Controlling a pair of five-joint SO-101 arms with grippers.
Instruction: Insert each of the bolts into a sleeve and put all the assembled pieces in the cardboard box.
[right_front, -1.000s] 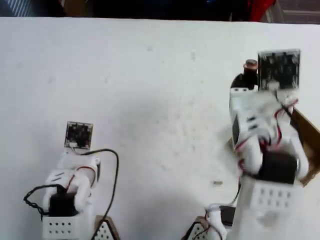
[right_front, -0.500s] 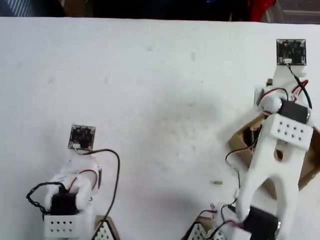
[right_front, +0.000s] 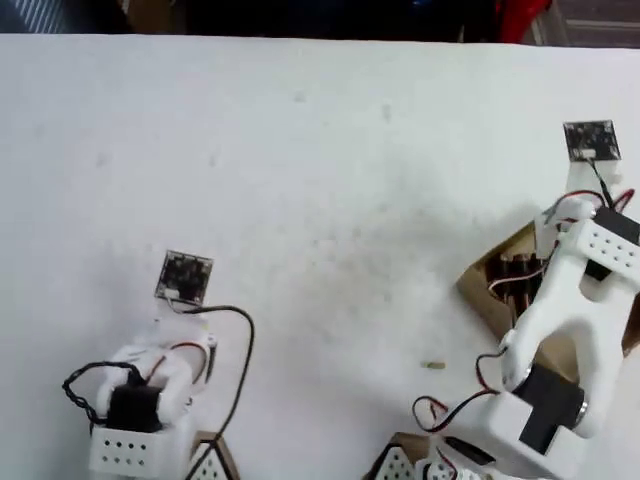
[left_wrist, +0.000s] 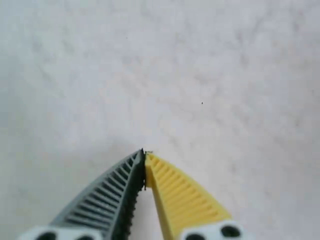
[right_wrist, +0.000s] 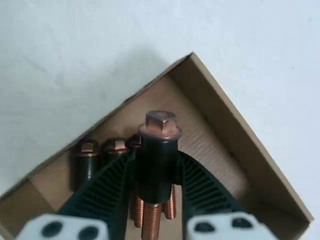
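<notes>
Right gripper (right_wrist: 155, 159), in its wrist view, clamps a bolt-and-sleeve piece (right_wrist: 160, 131) above the cardboard box (right_wrist: 235, 132), where other assembled pieces (right_wrist: 86, 160) crowd one corner; let go here, it could strike them and bounce out. Left gripper (left_wrist: 144, 153), in its own view, is pinched together on nothing over the table (left_wrist: 200, 75). From above, a small loose bit (right_front: 432, 366) lies beside the box.

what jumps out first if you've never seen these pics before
The right tool grips a copper bolt seated in a black sleeve, over the cardboard box near the table's right side. More assembled pieces sit inside the box along its wall. The left tool is shut over the bare white table.
</notes>
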